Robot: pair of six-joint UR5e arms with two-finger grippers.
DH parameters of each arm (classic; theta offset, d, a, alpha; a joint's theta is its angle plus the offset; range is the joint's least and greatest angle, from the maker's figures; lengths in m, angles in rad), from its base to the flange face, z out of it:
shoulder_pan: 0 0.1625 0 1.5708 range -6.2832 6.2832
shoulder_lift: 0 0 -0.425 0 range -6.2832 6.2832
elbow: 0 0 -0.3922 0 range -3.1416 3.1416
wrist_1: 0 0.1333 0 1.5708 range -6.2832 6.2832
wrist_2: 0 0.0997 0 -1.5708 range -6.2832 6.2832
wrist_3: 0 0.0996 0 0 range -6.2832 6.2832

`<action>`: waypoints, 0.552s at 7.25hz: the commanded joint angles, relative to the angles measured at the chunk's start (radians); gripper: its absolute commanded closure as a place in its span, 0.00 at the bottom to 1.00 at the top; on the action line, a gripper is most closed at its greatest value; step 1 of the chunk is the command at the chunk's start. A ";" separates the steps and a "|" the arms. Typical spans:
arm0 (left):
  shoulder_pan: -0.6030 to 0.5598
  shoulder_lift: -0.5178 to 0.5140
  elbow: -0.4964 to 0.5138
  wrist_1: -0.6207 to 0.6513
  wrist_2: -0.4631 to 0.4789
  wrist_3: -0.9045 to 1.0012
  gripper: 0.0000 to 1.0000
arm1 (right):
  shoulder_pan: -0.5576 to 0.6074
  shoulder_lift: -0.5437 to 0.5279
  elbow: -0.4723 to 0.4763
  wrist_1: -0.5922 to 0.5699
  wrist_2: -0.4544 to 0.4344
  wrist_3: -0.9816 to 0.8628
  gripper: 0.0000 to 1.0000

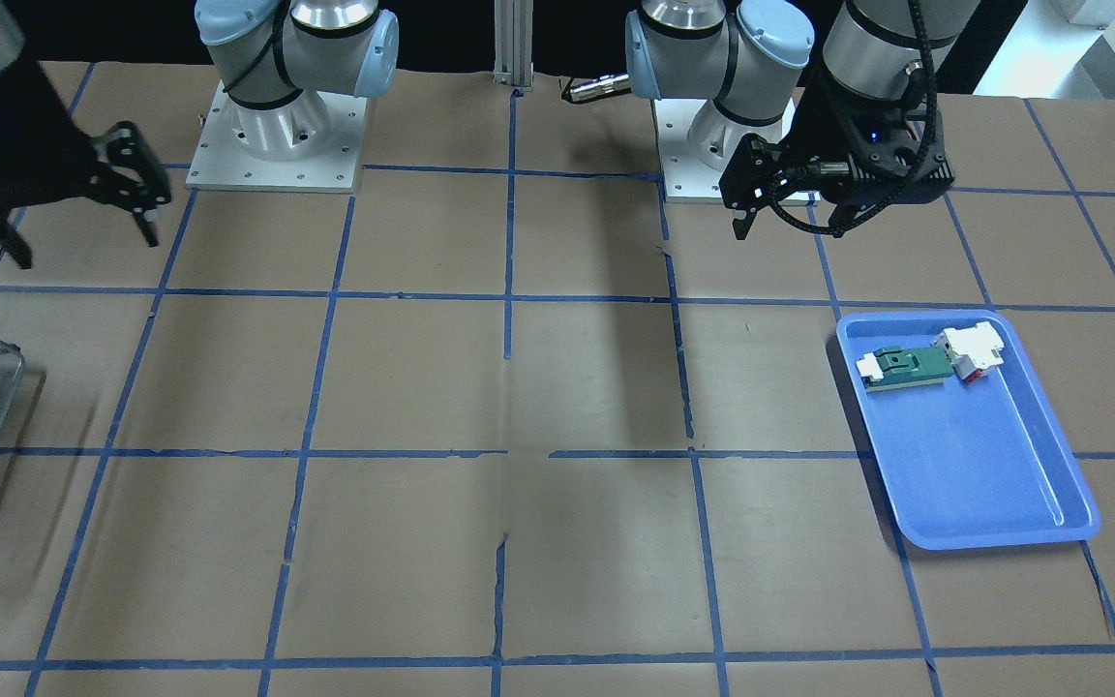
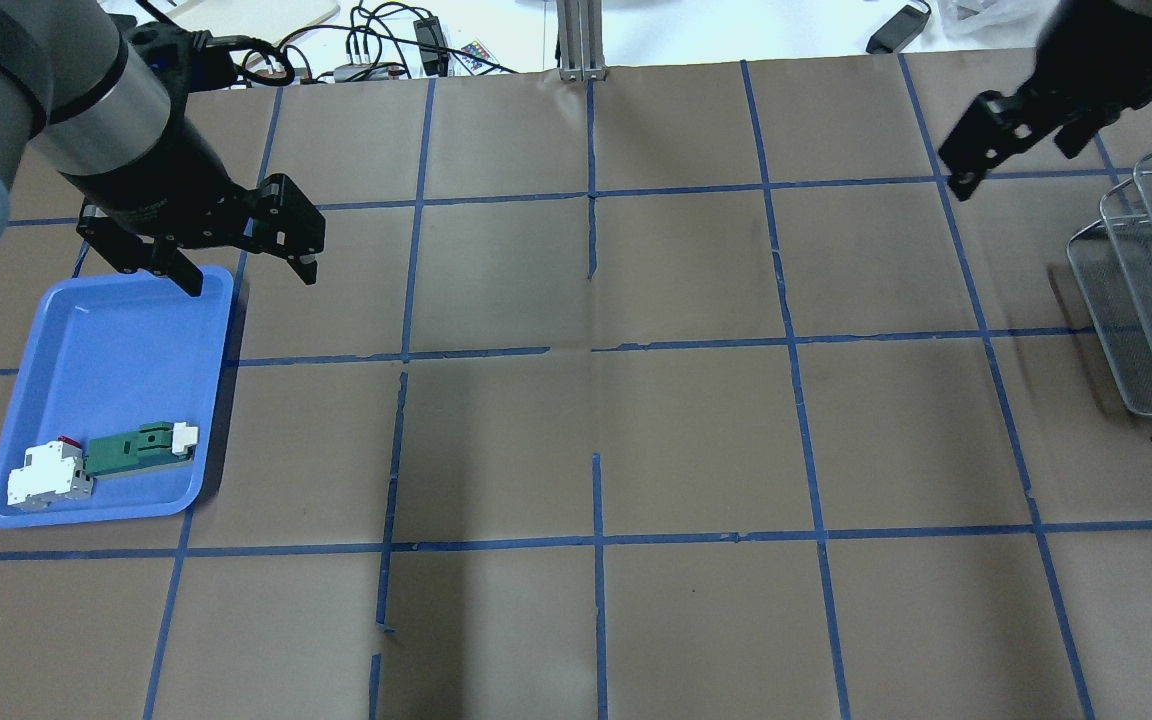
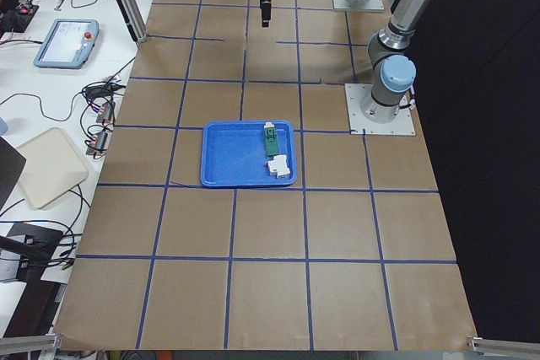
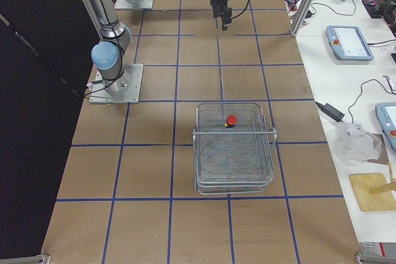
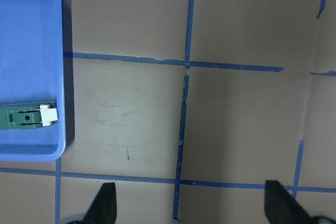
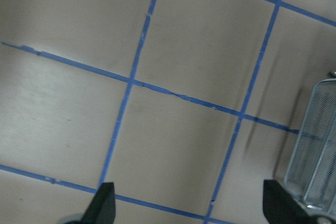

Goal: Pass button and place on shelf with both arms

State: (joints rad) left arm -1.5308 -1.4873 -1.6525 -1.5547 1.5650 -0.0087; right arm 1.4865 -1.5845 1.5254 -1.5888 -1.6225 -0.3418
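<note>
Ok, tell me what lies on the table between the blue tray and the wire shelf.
Nothing: the overhead view shows bare taped table between blue tray and shelf.

L gripper (image 2: 249, 280) spread at tray (image 2: 106, 350) edge; shelf (image 2: 1136, 330) far R.

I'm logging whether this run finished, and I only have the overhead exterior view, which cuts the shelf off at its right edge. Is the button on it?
Observer: Yes. The exterior right view shows the button resting on the top tier of the shelf, near the end farthest from that camera.
Operator: Is the right gripper clear of it?
Observer: Yes. Its wrist view shows the right gripper open and empty over the table, with only a corner of the shelf off to one side.
Operator: Anything else on that tier?
Observer: No, the button is the only thing on it. The lower tiers are mostly hidden.
</note>
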 commanded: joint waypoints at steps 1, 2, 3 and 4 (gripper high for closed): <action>0.014 -0.004 0.000 0.028 0.001 0.030 0.00 | 0.138 -0.006 0.010 0.068 0.001 0.368 0.00; 0.012 -0.008 0.000 0.045 0.001 0.062 0.00 | 0.138 0.000 0.010 0.075 0.007 0.426 0.00; 0.014 -0.008 0.000 0.047 -0.003 0.070 0.00 | 0.132 0.007 -0.004 0.070 0.019 0.425 0.00; 0.012 -0.008 -0.001 0.047 -0.003 0.070 0.00 | 0.130 0.012 -0.007 0.067 0.033 0.422 0.00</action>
State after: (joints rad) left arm -1.5183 -1.4949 -1.6525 -1.5112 1.5631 0.0548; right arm 1.6172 -1.5790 1.5249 -1.5210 -1.6045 0.0682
